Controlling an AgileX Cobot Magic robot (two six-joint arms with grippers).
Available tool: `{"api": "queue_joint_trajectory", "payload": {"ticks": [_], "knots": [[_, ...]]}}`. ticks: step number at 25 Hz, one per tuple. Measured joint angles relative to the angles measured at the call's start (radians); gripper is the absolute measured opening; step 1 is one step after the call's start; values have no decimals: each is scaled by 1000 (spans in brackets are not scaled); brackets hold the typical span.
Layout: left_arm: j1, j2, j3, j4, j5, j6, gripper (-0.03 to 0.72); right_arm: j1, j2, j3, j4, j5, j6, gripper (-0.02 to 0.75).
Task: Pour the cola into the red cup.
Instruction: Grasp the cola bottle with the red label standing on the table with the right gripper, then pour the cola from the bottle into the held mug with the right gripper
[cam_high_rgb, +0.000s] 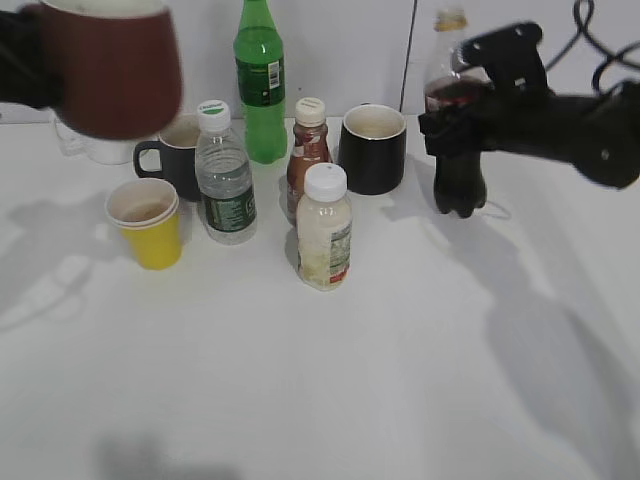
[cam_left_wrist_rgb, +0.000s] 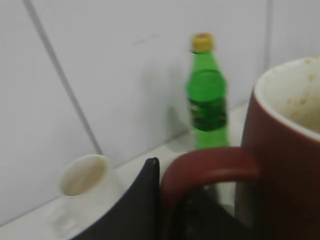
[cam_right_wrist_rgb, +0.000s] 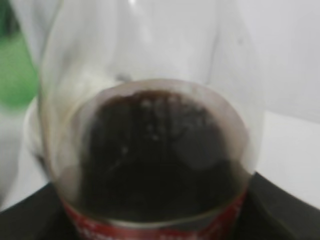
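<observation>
Cola (cam_high_rgb: 459, 150) clamped in my right pincer (cam_high_rgb: 470, 125), cup (cam_high_rgb: 112, 68) in left; cap's off, so tipping would pour, and they're far apart.

We see a white desk (cam_high_rgb: 400, 380) filling most of the exterior view, its matte top carrying soft grey shadows that fall toward the near edge. Behind it stands a pale wall (cam_high_rgb: 340, 45) of large smooth panels (thin dark seams divide them), which meets the desk's far edge directly.
</observation>
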Motion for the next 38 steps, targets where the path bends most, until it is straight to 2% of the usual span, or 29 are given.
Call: {"api": "queue_joint_trajectory", "payload": {"ticks": [5,8,17,29,38], "knots": [[-128,17,0,0,32,0,43,100,-169,1,-17,182,-173,459],[-177,61,0,0,33,0,43,162,-246,1,-18,248,-270,459],[-225,169,0,-13,-54,0,43,294,-354,1,-20,350,-678,459],[-278,175,1,-40,-95,0,43,318,-354,1,-20,350,-997,459],[-283,178,1,-39,-95,0,43,319,-354,1,-18,283,-1130,459]]}}
